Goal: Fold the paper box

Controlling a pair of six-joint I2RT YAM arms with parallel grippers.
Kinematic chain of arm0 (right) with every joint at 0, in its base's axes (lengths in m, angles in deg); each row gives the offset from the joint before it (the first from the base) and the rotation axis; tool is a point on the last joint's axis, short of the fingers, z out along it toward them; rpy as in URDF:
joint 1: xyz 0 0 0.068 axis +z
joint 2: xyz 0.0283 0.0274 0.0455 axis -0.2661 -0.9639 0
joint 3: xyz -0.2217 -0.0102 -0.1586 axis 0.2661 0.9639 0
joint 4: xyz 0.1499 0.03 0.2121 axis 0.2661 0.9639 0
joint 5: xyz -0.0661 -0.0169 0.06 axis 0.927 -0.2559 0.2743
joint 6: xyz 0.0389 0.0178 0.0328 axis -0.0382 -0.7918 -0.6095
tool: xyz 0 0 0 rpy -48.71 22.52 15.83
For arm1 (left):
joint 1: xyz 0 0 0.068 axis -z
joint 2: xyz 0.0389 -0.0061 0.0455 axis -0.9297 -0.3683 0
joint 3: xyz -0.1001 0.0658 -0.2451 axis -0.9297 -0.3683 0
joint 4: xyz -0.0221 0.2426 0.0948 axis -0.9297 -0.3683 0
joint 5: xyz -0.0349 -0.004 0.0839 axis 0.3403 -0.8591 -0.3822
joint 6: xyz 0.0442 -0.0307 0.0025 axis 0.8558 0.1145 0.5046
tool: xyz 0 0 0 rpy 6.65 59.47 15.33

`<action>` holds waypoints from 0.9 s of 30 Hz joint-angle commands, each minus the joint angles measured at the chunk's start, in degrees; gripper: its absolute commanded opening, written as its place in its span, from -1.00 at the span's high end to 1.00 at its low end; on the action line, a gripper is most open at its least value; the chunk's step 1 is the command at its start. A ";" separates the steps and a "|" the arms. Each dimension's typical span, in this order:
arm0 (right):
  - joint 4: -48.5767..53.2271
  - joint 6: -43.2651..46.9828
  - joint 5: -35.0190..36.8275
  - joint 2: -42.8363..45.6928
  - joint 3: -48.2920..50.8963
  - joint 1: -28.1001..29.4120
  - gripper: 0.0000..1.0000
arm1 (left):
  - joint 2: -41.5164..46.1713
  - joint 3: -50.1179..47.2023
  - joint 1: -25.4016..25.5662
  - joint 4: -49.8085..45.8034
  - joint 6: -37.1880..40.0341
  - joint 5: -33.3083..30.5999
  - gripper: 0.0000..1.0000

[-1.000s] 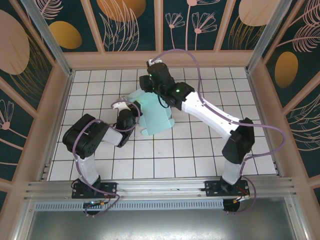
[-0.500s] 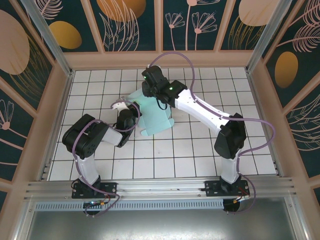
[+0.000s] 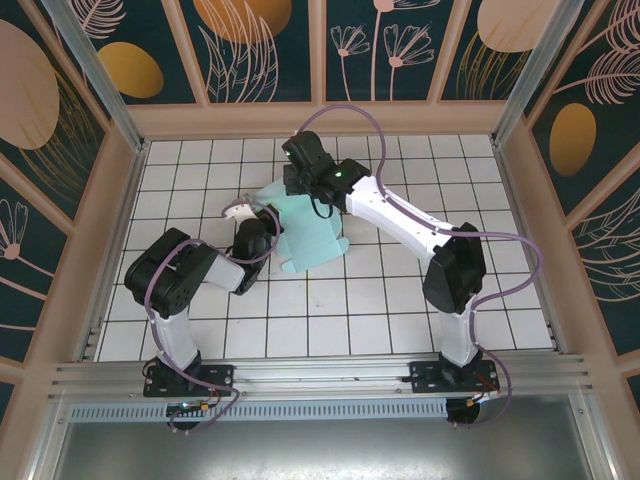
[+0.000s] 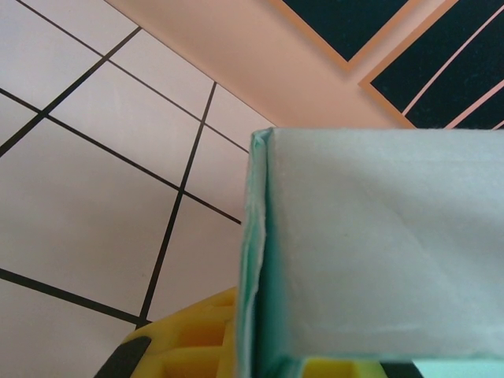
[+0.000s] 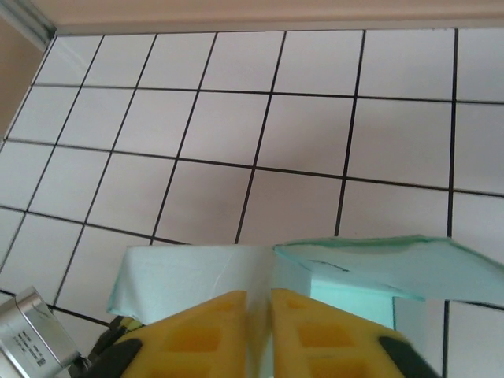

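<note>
The paper box (image 3: 312, 236) is pale mint card, partly folded, on the white tiled floor left of centre. At its left side my left gripper (image 3: 262, 230) is shut on it. The left wrist view shows a raised card wall (image 4: 378, 244) edge-on, pinched between the yellow fingers (image 4: 185, 342) of the left gripper (image 4: 264, 350). My right gripper (image 3: 296, 190) hovers above the box's far edge. In the right wrist view, the right gripper (image 5: 258, 327) has its yellow fingers (image 5: 197, 335) nearly shut above the paper box (image 5: 189, 276), and a flap (image 5: 394, 264) hangs to the right.
The tiled floor (image 3: 400, 300) is ringed by a low wooden wall (image 3: 320, 118) at the back and sides. The left arm's elbow (image 3: 165, 275) rests low at the left. The right arm's long link (image 3: 410, 225) crosses above the tiles to the right of the box.
The right gripper's jaws have nearly closed above the box. The right arm's wrist moved down and its elbow swung inward. The left gripper kept its hold.
</note>
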 commanded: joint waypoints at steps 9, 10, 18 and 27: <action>0.52 -1.19 -0.11 -0.31 -1.02 -0.60 0.50 | 0.42 0.09 -0.20 1.50 -0.02 -0.04 1.00; 0.01 -1.08 -0.20 -0.04 -0.55 -0.60 0.50 | 0.43 0.12 -0.18 1.50 0.00 -0.12 1.00; -5.33 2.48 -0.34 4.61 3.24 0.28 0.69 | 0.57 -0.01 -0.16 1.24 -0.41 -0.07 1.00; -20.16 8.42 -7.88 21.18 21.21 -1.54 -0.05 | 2.59 -0.84 -0.20 -0.93 1.09 2.70 1.00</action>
